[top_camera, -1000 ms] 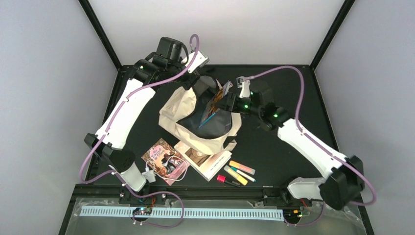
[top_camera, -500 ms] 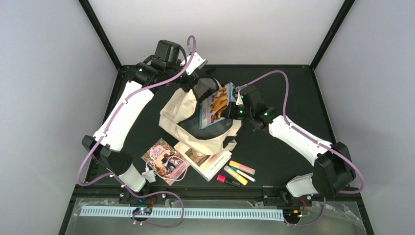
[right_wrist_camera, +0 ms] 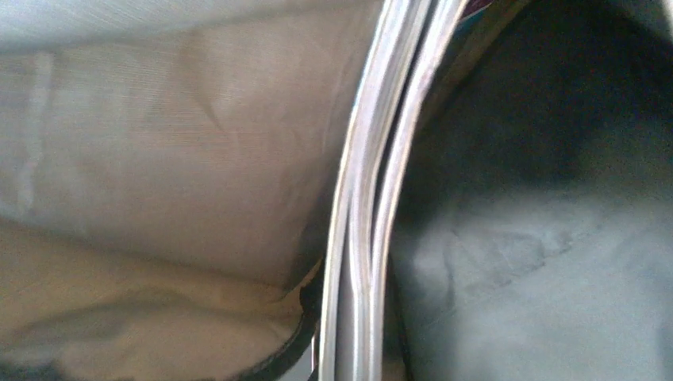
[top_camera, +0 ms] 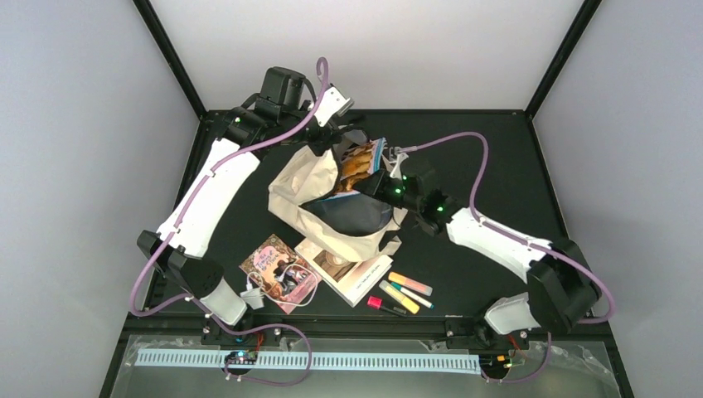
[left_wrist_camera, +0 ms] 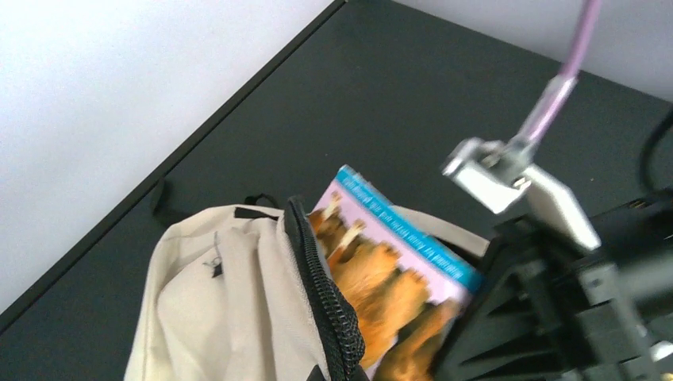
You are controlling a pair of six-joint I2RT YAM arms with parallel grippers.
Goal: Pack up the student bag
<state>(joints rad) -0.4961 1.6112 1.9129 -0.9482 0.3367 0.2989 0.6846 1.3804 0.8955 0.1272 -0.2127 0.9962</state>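
Movement over the last second centres on the picture book [top_camera: 358,159] with orange animals and a blue border. A second ago your right hand [top_camera: 380,187] held it edge-on above the student bag [top_camera: 300,178]. Now it stands tilted in the bag's open mouth, lower part inside, top corner poking out at the far side. The bag sits slumped in the middle of the tabletop [top_camera: 497,157], dark lining showing. Your right hand has closed fully and sits at the mouth beside the book. Its wrist view shows only page edges [right_wrist_camera: 365,198] against the lining, so you cannot tell whether it pinches the book or has let go. Your left hand [top_camera: 330,143] stays closed at the far rim, apparently pinching the fabric to keep the mouth open. By the look of it, this book is nearly packed. A pink book [top_camera: 273,267], an open book [top_camera: 352,272] and highlighters [top_camera: 406,292] wait on the tabletop nearer the arm bases.
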